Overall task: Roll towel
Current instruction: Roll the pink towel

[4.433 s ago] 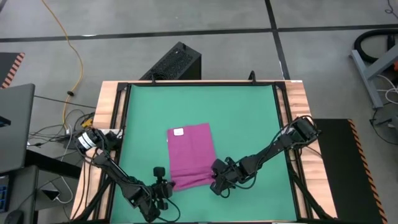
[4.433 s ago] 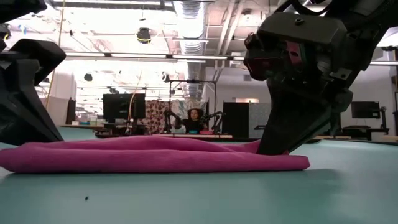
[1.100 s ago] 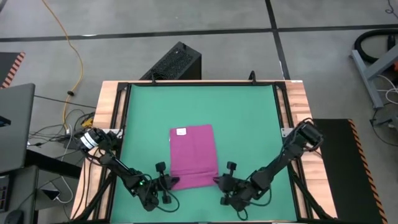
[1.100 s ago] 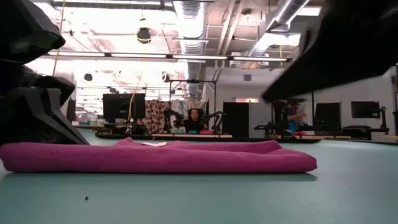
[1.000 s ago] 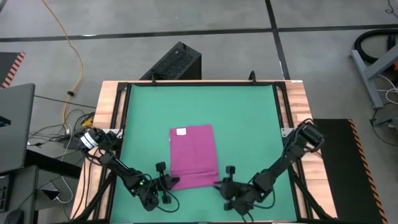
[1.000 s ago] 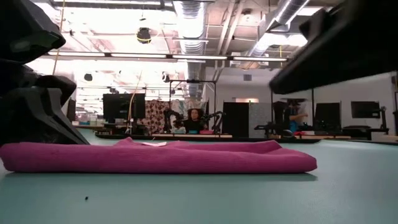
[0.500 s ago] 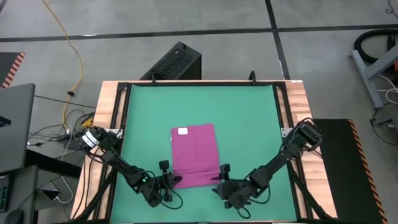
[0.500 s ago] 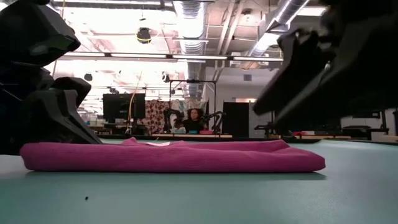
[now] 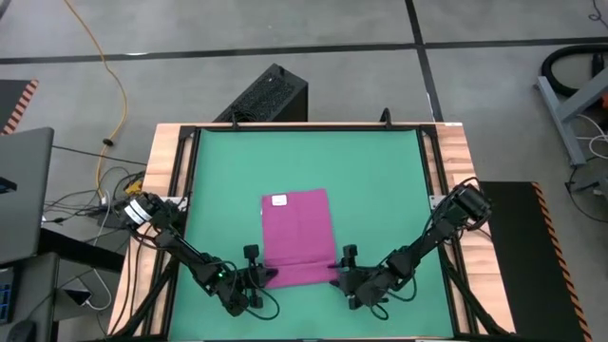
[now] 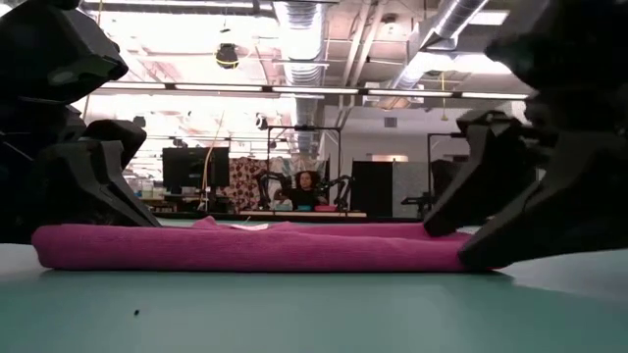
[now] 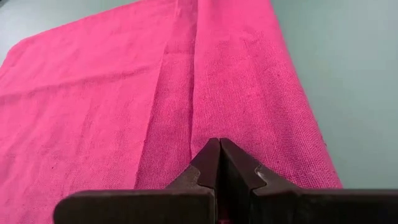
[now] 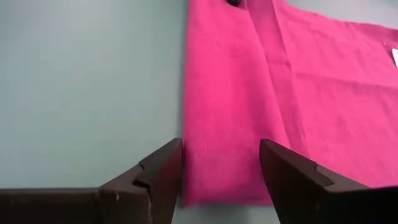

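Note:
The magenta towel point(image 9: 297, 237) lies flat on the green mat, folded to a narrow oblong, with its white tag point(image 9: 276, 200) at the far end. My left gripper point(image 9: 265, 276) is shut at the towel's near left corner and shows in its wrist view point(image 11: 219, 142) over the cloth. My right gripper point(image 9: 339, 269) stands open at the near right corner. In its wrist view point(image 12: 221, 143) one finger is over the bare mat and the other over the towel point(image 12: 267, 81). In the low view its fingers point(image 10: 491, 230) hide the towel's right end point(image 10: 432, 250). My left gripper has its shut fingertips on the towel's upper face point(image 11: 219, 127) near the near left corner, beside a fold ridge. The fingers slant down from the table's near left. No cloth shows between them. The towel lies flat on the mat.
Bare green mat point(image 9: 380, 171) lies all round the towel, inside a wooden frame point(image 9: 456, 152). A black box point(image 9: 271, 93) stands on the floor beyond the far edge. A person point(image 10: 307, 186) sits far back in the room.
My right gripper has opened at the towel's near right corner. The whole towel has slid a little toward the table's right edge, still flat, with my left gripper following at its near left corner.

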You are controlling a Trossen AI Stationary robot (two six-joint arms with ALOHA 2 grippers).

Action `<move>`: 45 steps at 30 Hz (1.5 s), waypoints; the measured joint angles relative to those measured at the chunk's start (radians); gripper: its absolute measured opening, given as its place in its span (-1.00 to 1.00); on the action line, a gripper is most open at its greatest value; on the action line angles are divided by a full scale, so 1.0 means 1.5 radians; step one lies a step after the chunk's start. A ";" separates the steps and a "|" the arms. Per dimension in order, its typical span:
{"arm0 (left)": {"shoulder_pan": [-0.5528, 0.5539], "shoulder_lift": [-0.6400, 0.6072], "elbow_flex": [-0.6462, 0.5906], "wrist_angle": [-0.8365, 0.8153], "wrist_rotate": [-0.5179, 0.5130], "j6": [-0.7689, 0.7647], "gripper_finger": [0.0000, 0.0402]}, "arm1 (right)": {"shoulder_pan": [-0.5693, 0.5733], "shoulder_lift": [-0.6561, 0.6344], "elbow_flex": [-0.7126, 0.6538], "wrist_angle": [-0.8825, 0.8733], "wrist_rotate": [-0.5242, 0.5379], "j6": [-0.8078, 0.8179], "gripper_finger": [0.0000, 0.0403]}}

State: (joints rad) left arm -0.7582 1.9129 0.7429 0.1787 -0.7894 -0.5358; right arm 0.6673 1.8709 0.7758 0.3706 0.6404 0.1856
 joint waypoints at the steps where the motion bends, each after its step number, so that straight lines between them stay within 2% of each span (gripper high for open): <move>1: 0.000 0.000 0.000 0.000 0.000 0.000 -1.00 | -0.004 0.000 -0.013 0.020 -0.001 0.000 0.17; 6: 0.000 0.001 0.000 0.000 0.001 -0.001 -1.00 | -0.026 -0.002 -0.066 0.086 -0.024 0.016 0.17; 10: 0.002 0.001 -0.001 -0.001 0.004 0.001 -1.00 | -0.037 -0.002 -0.075 0.086 -0.048 0.021 0.16; 15: 0.008 0.001 -0.001 -0.001 0.006 0.006 -1.00 | -0.042 0.042 -0.075 0.089 -0.046 0.041 0.08; 22: 0.008 0.001 -0.001 0.003 0.010 0.019 -1.00 | -0.044 0.090 -0.072 0.120 -0.022 0.137 -0.24; 26: 0.005 0.001 -0.002 0.003 0.013 0.018 -1.00 | -0.032 0.078 -0.073 0.110 -0.001 0.173 -0.61; 29: 0.001 0.001 -0.002 0.008 0.013 0.018 -1.00 | -0.024 0.063 -0.070 0.093 -0.012 0.195 -0.88; 33: -0.005 -0.002 -0.002 0.024 0.018 0.018 -1.00 | -0.011 0.040 -0.054 0.073 -0.020 0.208 -0.87; 36: -0.008 -0.011 -0.002 0.043 0.054 0.018 -1.00 | -0.010 0.013 -0.029 0.022 -0.064 0.239 -0.83; 40: -0.009 -0.033 -0.001 0.045 0.115 0.016 -1.00 | -0.019 -0.019 0.008 -0.052 -0.141 0.308 -0.92; 43: -0.010 -0.050 -0.001 0.048 0.135 0.018 -1.00 | -0.033 -0.040 0.033 -0.086 -0.195 0.377 -0.92; 45: -0.010 -0.054 -0.001 0.048 0.135 0.021 -1.00 | -0.043 -0.055 0.048 -0.100 -0.208 0.430 -0.92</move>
State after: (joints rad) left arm -0.7731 1.8324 0.7422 0.2508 -0.5864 -0.5046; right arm 0.6029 1.7884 0.8482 0.2206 0.3291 0.8302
